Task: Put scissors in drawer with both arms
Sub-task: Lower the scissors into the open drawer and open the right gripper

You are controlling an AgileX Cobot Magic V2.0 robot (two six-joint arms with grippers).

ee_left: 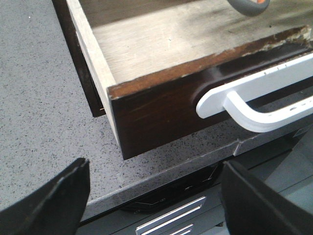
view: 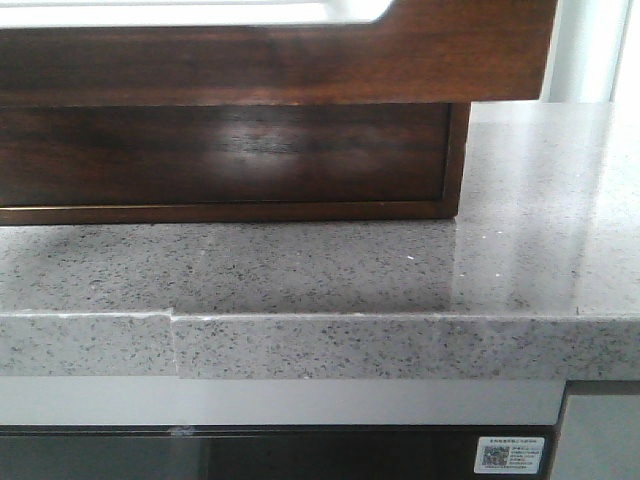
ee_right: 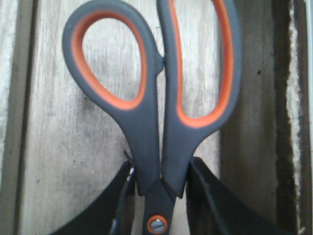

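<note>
The dark reddish-brown drawer point(view: 280, 65) stands pulled out over the counter, its pale round-cornered handle at the top of the front view. In the left wrist view the drawer point(ee_left: 156, 112) is open, with a white handle point(ee_left: 254, 98) and a pale wooden floor. The grey-and-orange scissors point(ee_right: 146, 127) hang over that floor point(ee_right: 63, 147). My right gripper point(ee_right: 160, 164) is shut on their neck, just above the pivot screw. One scissor handle tip point(ee_left: 249, 5) shows inside the drawer. My left gripper point(ee_left: 155, 164) is open and empty, near the drawer's front corner at the counter's edge.
The speckled grey counter point(view: 300, 270) has a thick front edge point(view: 300, 345). A second dark wooden box point(view: 220, 150) sits under the open drawer. Below the counter is a dark cabinet front with a QR label point(view: 512, 455) and a metal handle point(ee_left: 171, 218).
</note>
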